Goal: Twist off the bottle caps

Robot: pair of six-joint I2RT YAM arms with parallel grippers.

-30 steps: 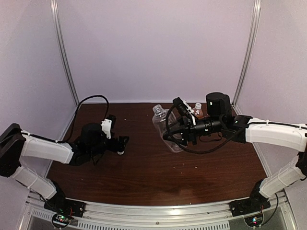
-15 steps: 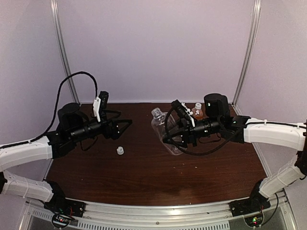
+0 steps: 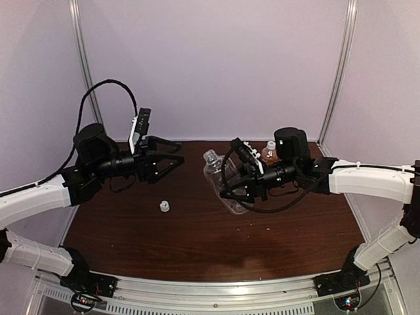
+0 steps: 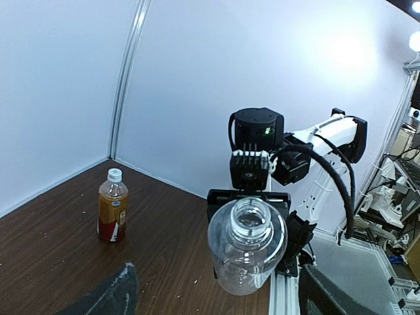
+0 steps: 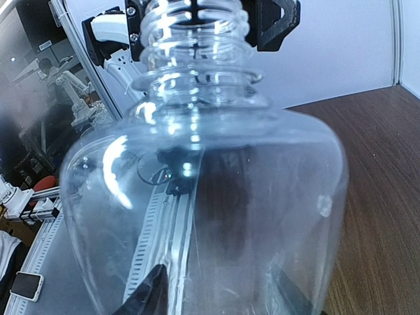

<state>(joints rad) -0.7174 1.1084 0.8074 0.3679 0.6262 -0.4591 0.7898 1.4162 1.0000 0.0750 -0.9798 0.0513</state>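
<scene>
- Two changes stand out against one second ago. The left gripper (image 3: 172,154) was then low at the table (image 3: 197,243), beside the white cap (image 3: 164,207). Now it is raised well above the table and points toward the right arm.
- The white cap lies alone on the table at the same place, apart from both grippers.
- The left jaws are spread wide, with nothing between them.
- The right gripper (image 3: 231,191) grasps the clear bottle (image 3: 216,176) around its body, the jaws clenched on it. The bottle has shifted a little to the left and is tilted, with its open mouth toward the left gripper. Whether its base touches the table I cannot tell.
- The amber bottle (image 3: 268,155) stands upright at the far edge behind the right arm, with the second cap (image 3: 271,144) on it, as before.
- Only the top view shows the white cap.
- Only the left wrist view looks straight into the mouth of the clear bottle, and it makes the red-and-white label of the amber bottle clear.
- The right wrist view is filled by the clear bottle and shows the threads of its neck. The left gripper's fingers (image 5: 272,23) appear beyond the neck, one on each side, and the right fingers (image 5: 154,292) are at the lower edge against the wall of the bottle.
</scene>
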